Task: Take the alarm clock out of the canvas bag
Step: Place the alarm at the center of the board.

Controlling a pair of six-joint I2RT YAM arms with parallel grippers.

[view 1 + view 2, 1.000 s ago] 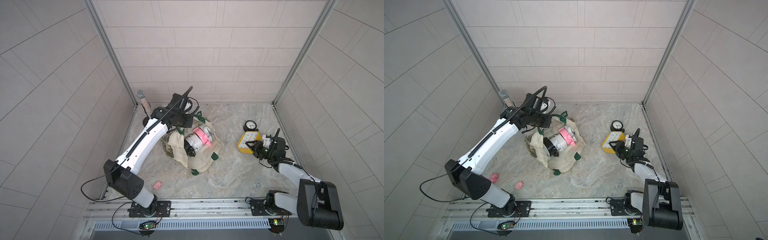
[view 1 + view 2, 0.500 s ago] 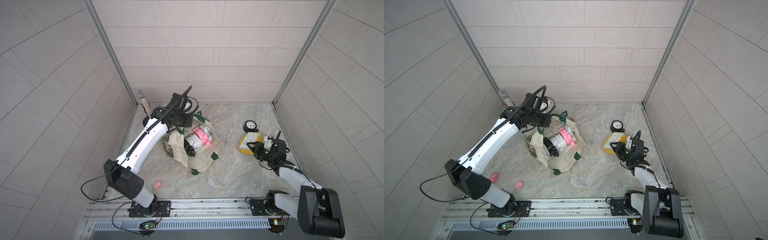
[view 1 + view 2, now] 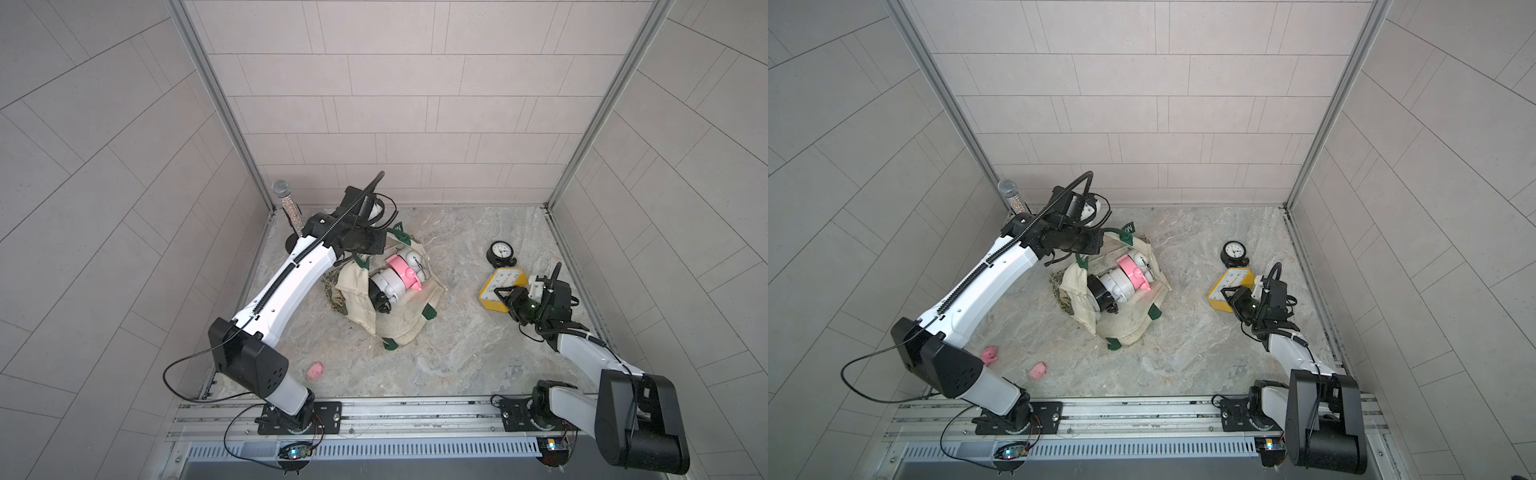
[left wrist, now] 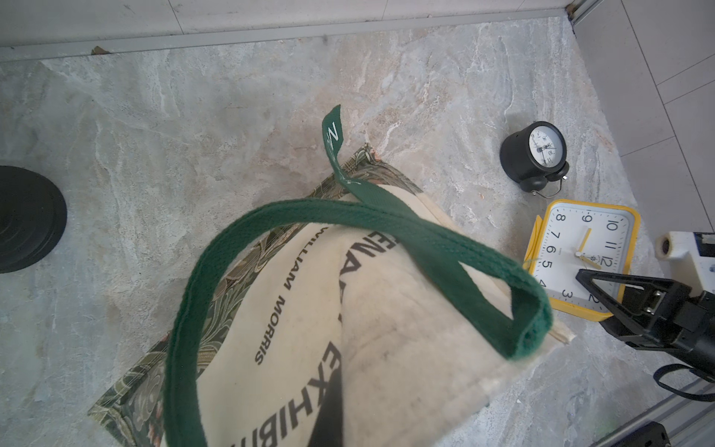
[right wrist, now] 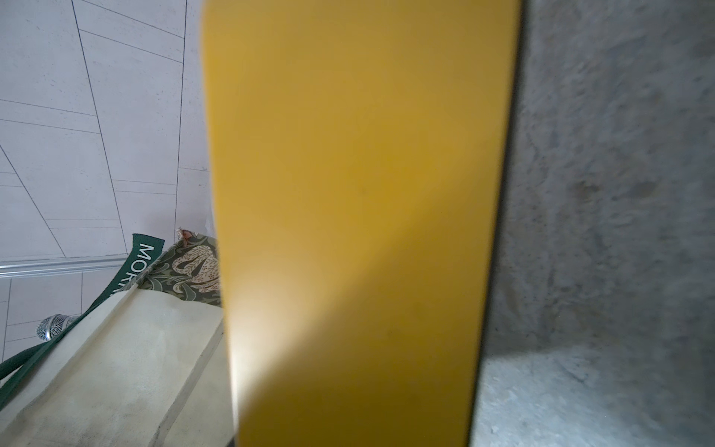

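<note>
Currently the right gripper (image 3: 506, 300) is clamping the lower edge of the yellow alarm clock (image 3: 496, 282). The clock is sitting tilted, face up, at the right of centre in both top views, out on the marble floor (image 3: 457, 353) and apart from the canvas bag (image 3: 399, 328). In the right wrist view the clock's yellow side is filling most of the frame. The bag is slumping at the centre of the frame with its mouth gaping, and a pink clock (image 3: 401, 269) and a white clock (image 3: 390, 284) are showing inside it. The left gripper (image 3: 374, 244) is hovering at the bag's upper edge with its jaws closed. Its fingers are hidden, so what they are pinching cannot be told, though a dark green handle (image 4: 271, 213) is arching up in the left wrist view. A small black alarm clock (image 3: 501, 252) is standing just above the yellow one, and a microphone (image 3: 281, 189) is standing at the upper left.
</note>
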